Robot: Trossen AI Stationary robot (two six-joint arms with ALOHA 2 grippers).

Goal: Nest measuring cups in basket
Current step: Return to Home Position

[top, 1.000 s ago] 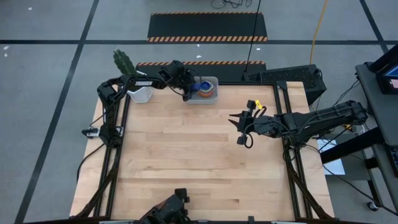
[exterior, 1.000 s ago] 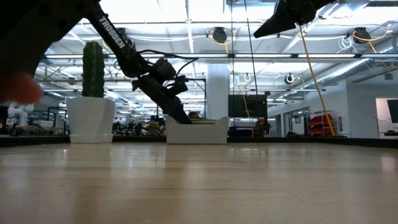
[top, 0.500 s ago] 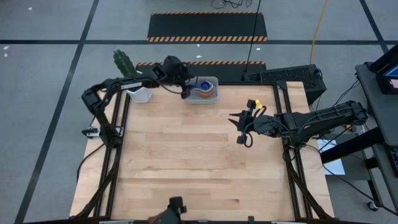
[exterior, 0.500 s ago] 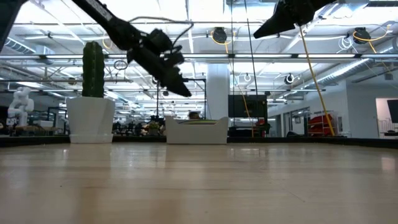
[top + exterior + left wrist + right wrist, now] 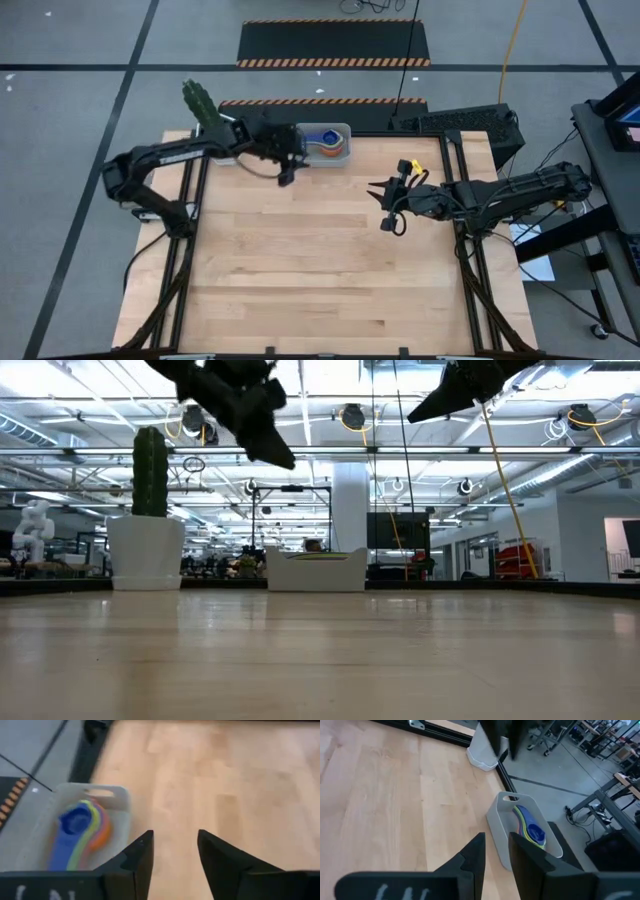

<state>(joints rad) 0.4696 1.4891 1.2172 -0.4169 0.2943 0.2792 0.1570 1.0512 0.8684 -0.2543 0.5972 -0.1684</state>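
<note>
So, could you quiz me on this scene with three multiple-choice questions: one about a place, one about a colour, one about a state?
1. Where are the small round plastic measuring cups?
A) nested in the pale grey-blue rectangular plastic basket
B) spread out singly
C) held in the air

2. What colour is the topmost cup?
A) red
B) dark blue
C) black

3. The left arm's tool is:
A) shut on a cup
B) open and empty
C) inside the basket

Answers: 1 A, the stack lies within the basket's walls; 2 B, blue shows uppermost in both wrist views; 3 B, its fingers stand apart with nothing between.
</note>
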